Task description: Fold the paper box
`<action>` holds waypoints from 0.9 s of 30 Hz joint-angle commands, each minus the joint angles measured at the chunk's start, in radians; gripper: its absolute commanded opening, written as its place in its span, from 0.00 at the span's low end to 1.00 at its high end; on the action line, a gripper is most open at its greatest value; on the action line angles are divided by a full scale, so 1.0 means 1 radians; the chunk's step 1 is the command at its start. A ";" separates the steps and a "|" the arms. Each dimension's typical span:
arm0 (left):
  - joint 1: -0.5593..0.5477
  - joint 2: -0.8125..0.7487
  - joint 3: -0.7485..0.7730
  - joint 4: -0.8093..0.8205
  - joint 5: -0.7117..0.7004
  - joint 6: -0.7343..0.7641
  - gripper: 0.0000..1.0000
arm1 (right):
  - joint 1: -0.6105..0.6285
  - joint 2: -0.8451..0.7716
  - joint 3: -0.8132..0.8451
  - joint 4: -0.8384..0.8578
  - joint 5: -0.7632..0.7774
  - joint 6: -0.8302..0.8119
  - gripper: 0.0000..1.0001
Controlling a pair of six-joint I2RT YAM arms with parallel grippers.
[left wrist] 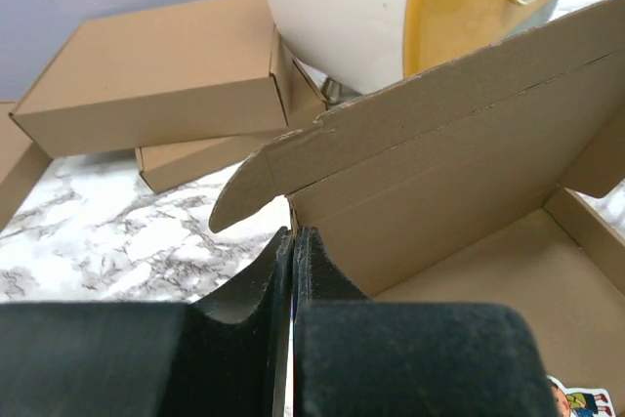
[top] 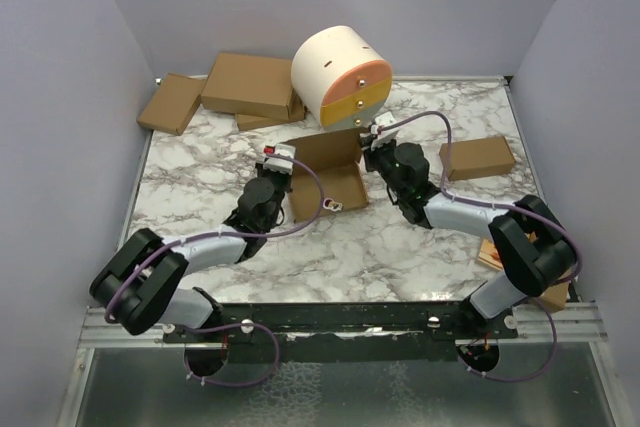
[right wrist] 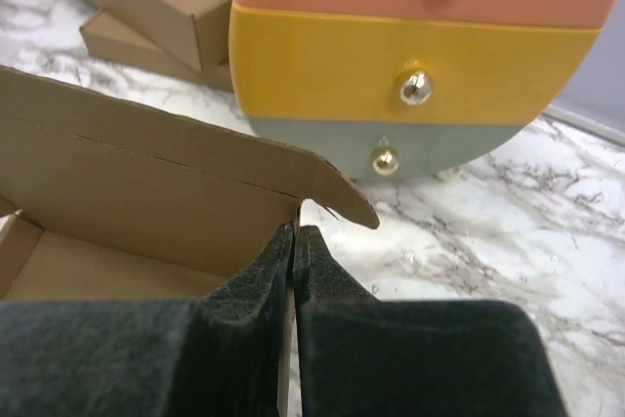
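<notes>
The paper box [top: 325,175] lies open in the middle of the marble table, a brown cardboard tray with its back flap [left wrist: 459,134] standing up and rounded tabs at both ends. My left gripper [top: 291,173] is shut on the left side of the raised back flap, and in the left wrist view the fingers [left wrist: 293,241] press together on the thin cardboard edge. On the flap's right side my right gripper [top: 363,161] is shut too, its fingers [right wrist: 295,236] closed just under the right tab [right wrist: 342,197]. A small sticker [top: 332,205] lies inside the tray.
A round white drawer unit [top: 342,75] with pink, yellow and grey-green fronts stands right behind the box. Stacked brown cartons [top: 250,85] and another one [top: 172,103] lie at the back left. A smaller carton [top: 478,157] sits to the right.
</notes>
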 commanded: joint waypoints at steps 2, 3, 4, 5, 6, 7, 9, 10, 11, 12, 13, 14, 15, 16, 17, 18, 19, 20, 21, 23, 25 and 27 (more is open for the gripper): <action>-0.009 0.127 0.039 0.231 -0.053 0.078 0.00 | 0.021 0.087 0.025 0.256 -0.005 0.025 0.01; -0.009 0.147 0.040 0.256 -0.054 0.079 0.00 | 0.023 0.100 0.019 0.283 0.002 0.025 0.01; -0.009 0.166 0.040 0.279 -0.053 0.080 0.00 | 0.026 0.109 0.010 0.307 0.009 0.025 0.01; -0.009 0.183 0.041 0.297 -0.053 0.079 0.00 | 0.027 0.117 -0.002 0.325 0.011 0.025 0.01; -0.009 0.195 0.040 0.304 -0.052 0.075 0.00 | 0.028 0.118 -0.015 0.335 0.012 0.026 0.01; -0.009 0.203 0.041 0.303 -0.051 0.065 0.00 | 0.028 0.120 -0.027 0.336 0.009 0.034 0.01; -0.009 0.213 0.031 0.300 -0.052 0.034 0.00 | 0.028 0.115 -0.050 0.332 -0.005 0.045 0.01; -0.009 0.211 0.027 0.293 -0.058 0.011 0.00 | 0.028 0.112 -0.060 0.328 -0.009 0.050 0.01; -0.010 0.207 0.022 0.279 -0.066 -0.011 0.00 | 0.027 0.109 -0.069 0.321 -0.014 0.054 0.01; -0.011 0.199 0.018 0.262 -0.074 -0.037 0.00 | 0.028 0.103 -0.075 0.315 -0.018 0.052 0.01; -0.010 0.189 0.015 0.236 -0.083 -0.068 0.00 | 0.028 0.099 -0.082 0.310 -0.020 0.051 0.01; -0.011 0.178 0.012 0.212 -0.084 -0.112 0.00 | 0.028 0.094 -0.088 0.304 -0.024 0.050 0.01; -0.011 0.167 0.007 0.190 -0.086 -0.138 0.00 | 0.028 0.089 -0.093 0.297 -0.027 0.050 0.01; -0.012 0.158 0.004 0.175 -0.087 -0.158 0.00 | 0.028 0.084 -0.096 0.288 -0.032 0.052 0.01; -0.017 0.151 -0.002 0.170 -0.094 -0.161 0.00 | 0.028 0.080 -0.099 0.279 -0.035 0.053 0.01; -0.023 0.145 -0.005 0.168 -0.114 -0.162 0.00 | 0.030 0.074 -0.102 0.267 -0.039 0.055 0.01; -0.028 0.138 -0.004 0.156 -0.140 -0.173 0.00 | 0.030 0.071 -0.103 0.253 -0.044 0.055 0.01; -0.030 0.130 0.002 0.128 -0.149 -0.181 0.00 | 0.031 0.068 -0.104 0.238 -0.050 0.057 0.01; -0.030 0.122 0.008 0.094 -0.148 -0.186 0.00 | 0.031 0.064 -0.104 0.220 -0.052 0.058 0.01; -0.031 0.108 0.024 0.034 -0.152 -0.201 0.00 | 0.034 0.059 -0.107 0.190 -0.061 0.066 0.01; -0.030 0.098 0.043 -0.023 -0.171 -0.223 0.00 | 0.037 0.050 -0.114 0.169 -0.066 0.068 0.01; -0.031 0.092 0.044 -0.041 -0.168 -0.229 0.00 | 0.042 0.038 -0.117 0.147 -0.068 0.071 0.01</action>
